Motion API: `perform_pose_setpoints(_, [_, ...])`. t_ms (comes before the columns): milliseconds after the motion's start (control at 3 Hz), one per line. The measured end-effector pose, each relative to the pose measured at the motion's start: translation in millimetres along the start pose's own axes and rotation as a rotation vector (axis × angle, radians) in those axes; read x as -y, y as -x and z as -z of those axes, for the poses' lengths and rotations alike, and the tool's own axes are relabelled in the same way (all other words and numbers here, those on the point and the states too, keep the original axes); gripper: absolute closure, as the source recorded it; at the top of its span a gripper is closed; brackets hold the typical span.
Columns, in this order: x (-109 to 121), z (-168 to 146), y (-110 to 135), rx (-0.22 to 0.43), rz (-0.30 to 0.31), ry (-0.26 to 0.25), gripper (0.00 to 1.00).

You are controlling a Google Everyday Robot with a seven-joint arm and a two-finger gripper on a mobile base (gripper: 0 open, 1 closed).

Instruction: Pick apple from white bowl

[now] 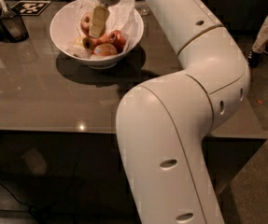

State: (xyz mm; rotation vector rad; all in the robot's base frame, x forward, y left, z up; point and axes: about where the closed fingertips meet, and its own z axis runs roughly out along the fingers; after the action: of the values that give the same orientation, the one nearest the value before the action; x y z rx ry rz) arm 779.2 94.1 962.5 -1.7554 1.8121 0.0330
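Apple [84, 22], red-orange with a paler patch, sits high in the white bowl [61, 36], clear of its inner wall and above the other apples [106, 49]. The bowl stands toward the far left corner of the counter [40, 92]. The gripper [97, 26] slants down into the bowl. The apple touches the gripper on the side facing the counter's left edge. Whether the gripper is clamped on the apple or only beside it, I cannot tell. Being round, the apple offers no long axis, so the lift likely depends on that side contact.
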Motion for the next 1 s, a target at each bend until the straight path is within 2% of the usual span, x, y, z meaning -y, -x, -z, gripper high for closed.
perform_pose_setpoints(667, [-12,44,34,0.109,0.076,-0.053,1.0])
perform_pose_setpoints(1000, [-22,54,48,0.151,0.121,-0.054,1.0])
